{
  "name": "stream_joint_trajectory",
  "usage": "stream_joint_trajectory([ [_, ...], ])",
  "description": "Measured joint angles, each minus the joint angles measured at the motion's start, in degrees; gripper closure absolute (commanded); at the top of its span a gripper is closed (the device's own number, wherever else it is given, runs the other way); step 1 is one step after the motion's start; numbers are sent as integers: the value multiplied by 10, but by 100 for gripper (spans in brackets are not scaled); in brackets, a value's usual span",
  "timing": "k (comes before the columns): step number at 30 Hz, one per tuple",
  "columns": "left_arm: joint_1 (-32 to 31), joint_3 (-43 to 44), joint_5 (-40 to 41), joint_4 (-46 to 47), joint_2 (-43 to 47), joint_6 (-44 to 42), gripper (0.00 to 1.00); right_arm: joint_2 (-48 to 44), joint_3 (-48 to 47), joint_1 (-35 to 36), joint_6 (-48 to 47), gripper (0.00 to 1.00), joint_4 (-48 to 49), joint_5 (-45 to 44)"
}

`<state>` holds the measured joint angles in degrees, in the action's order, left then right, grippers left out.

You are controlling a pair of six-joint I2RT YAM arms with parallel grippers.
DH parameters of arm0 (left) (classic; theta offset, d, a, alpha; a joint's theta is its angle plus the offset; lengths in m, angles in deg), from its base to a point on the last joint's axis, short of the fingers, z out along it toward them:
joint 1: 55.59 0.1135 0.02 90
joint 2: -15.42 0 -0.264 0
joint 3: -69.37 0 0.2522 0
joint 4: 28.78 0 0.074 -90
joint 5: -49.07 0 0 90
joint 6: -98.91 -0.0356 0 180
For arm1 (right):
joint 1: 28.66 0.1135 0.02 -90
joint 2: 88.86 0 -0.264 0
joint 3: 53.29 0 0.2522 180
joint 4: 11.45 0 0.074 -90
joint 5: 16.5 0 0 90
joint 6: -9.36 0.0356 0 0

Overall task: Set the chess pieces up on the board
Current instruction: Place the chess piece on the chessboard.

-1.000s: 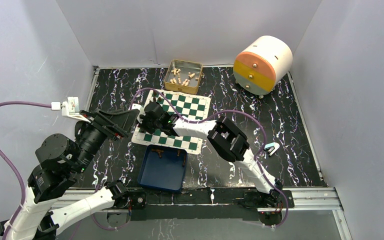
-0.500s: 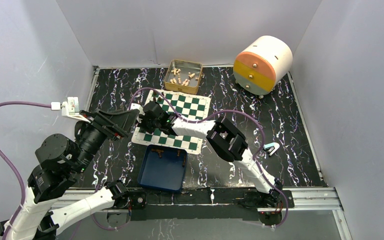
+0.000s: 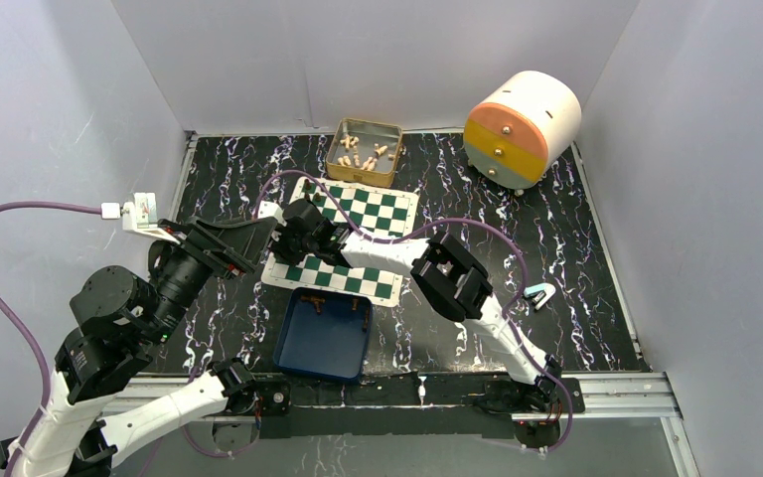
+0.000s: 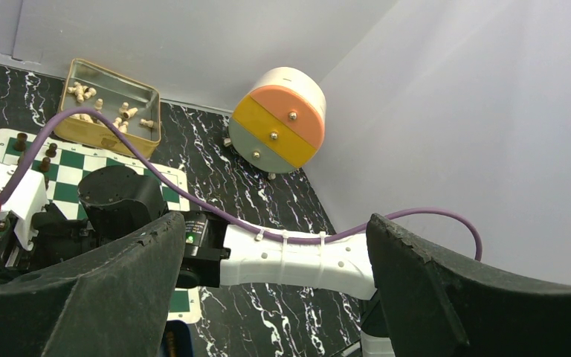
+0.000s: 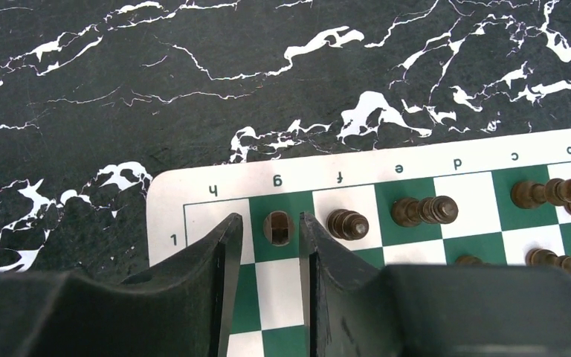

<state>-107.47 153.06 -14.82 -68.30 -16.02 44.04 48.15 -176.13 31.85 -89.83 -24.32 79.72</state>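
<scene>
**Top and wrist views, my rig.** The black marbled desk (image 3: 576,248) carries the green-and-white board (image 3: 378,214) at its centre. A white drum cabinet (image 3: 522,127) with an orange, yellow and grey front sits at the board's 2 o'clock. A blue tray (image 3: 323,343) lies just beside the board at 6 o'clock, and a gold tin (image 3: 363,179) at 12 o'clock. My left pincer (image 4: 275,223) hangs wide apart and empty, off the board's 9 o'clock side. My right pincer (image 5: 270,223) stands slightly parted, flanking 1 dark-brown piece (image 5: 279,227) on square g1. More chess pieces (image 5: 424,210) occupy rank 1 at its 3 o'clock.
</scene>
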Motion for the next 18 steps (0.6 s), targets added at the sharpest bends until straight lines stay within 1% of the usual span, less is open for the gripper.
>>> stream_joint_trajectory([
  [8,0,-1,10,0,0,-9,11,-14,5,0,34,52,-14,-5],
  [12,0,-3,22,-3,0,-18,11,-70,48,0,50,53,-20,-21],
  [16,0,-8,30,-7,0,-24,12,-155,106,0,74,58,-30,-36],
  [18,0,-9,31,-12,-1,-27,12,-199,140,0,95,59,-31,-43],
])
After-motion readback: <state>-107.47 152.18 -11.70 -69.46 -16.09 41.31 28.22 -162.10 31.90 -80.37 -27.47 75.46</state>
